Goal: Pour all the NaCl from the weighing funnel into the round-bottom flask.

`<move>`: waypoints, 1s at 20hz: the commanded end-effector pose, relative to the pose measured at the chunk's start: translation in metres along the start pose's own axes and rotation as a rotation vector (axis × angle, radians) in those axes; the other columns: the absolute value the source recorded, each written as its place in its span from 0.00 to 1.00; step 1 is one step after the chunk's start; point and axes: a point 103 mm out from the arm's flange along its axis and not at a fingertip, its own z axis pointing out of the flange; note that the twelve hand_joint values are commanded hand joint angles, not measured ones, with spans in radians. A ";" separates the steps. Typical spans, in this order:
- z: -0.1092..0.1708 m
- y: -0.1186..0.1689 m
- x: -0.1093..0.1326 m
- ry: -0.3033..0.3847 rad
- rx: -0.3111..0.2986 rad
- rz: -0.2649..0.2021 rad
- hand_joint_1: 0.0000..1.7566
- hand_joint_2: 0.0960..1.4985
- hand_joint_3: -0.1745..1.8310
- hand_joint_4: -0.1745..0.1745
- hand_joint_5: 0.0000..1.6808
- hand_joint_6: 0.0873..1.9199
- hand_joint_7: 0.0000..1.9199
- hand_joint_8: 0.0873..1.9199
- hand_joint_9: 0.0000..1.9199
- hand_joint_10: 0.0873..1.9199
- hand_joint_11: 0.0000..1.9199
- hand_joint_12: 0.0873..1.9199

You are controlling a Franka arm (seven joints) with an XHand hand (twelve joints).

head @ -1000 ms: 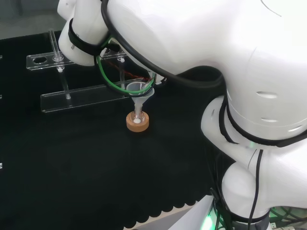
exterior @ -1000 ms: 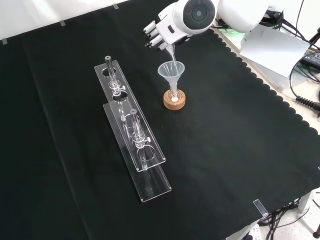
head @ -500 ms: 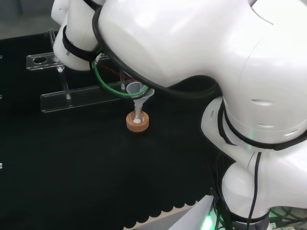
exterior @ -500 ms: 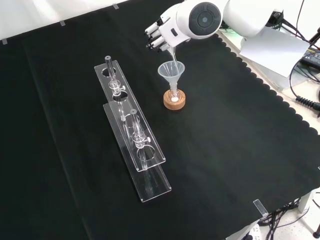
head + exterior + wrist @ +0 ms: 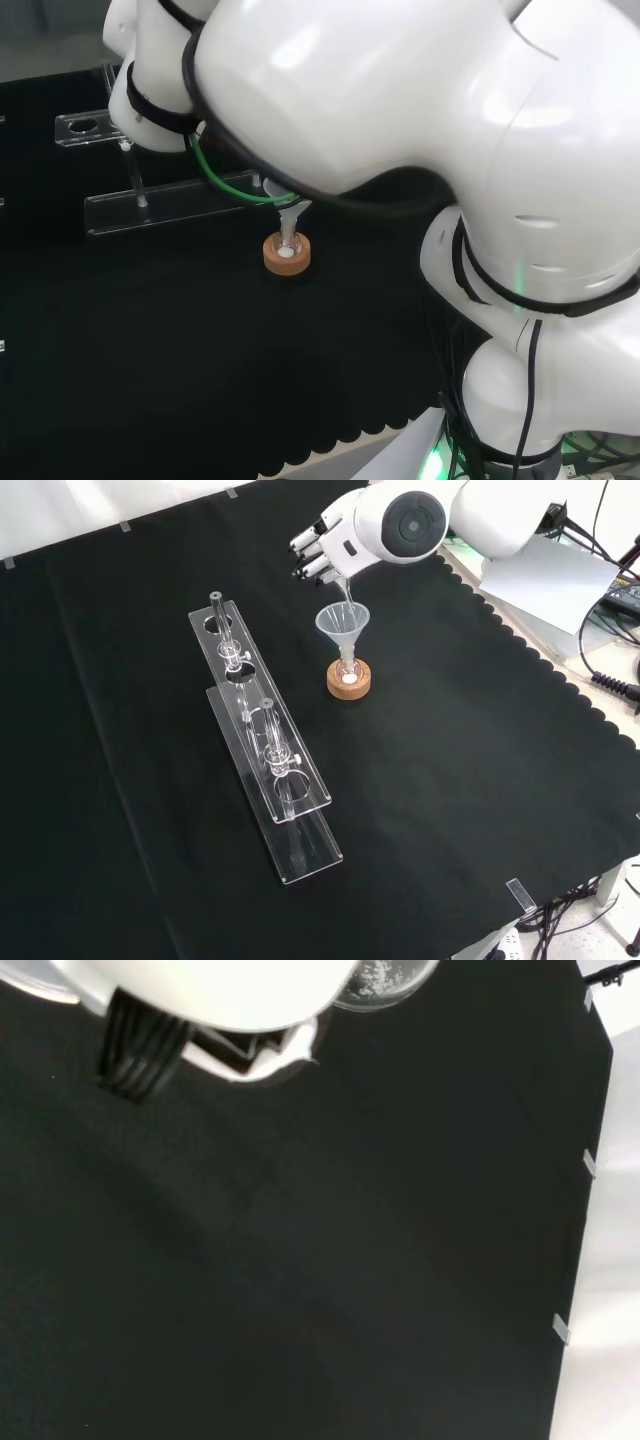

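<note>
On the cloth [image 5: 450, 780], a cork ring [image 5: 349, 680] carries the flask [image 5: 348, 669], white salt at its bottom. A funnel [image 5: 343, 625] stands in its neck. Directly above, the hand [image 5: 325, 548] curls around the weighing funnel [image 5: 343, 588], tipped downward.

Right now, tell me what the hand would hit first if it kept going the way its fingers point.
In the front view the hand points down and left, so it would likely pass left of the funnel and meet the cloth first; depth is unclear.

Flask [image 5: 347, 679] glass barely discernible in its cork ring [image 5: 349, 685] — contents unclear.
</note>
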 end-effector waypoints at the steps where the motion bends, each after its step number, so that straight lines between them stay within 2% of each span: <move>1: -0.005 0.001 0.002 -0.022 0.009 0.005 0.64 0.36 0.48 1.00 0.74 0.37 0.27 0.28 0.48 0.17 0.33 0.59; 10: 0.000 0.003 -0.002 -0.031 0.006 0.003 0.64 0.36 0.48 1.00 0.74 0.38 0.27 0.28 0.48 0.17 0.33 0.59; 14: 0.001 0.004 -0.005 -0.055 0.007 0.005 0.64 0.36 0.48 1.00 0.74 0.38 0.27 0.28 0.48 0.17 0.33 0.59; 17: 0.005 0.003 -0.007 -0.031 -0.006 -0.001 0.64 0.36 0.48 1.00 0.74 0.38 0.27 0.28 0.48 0.17 0.33 0.59; 20: 0.006 0.003 -0.011 -0.059 -0.007 0.002 0.64 0.36 0.48 1.00 0.74 0.38 0.27 0.28 0.48 0.17 0.33 0.59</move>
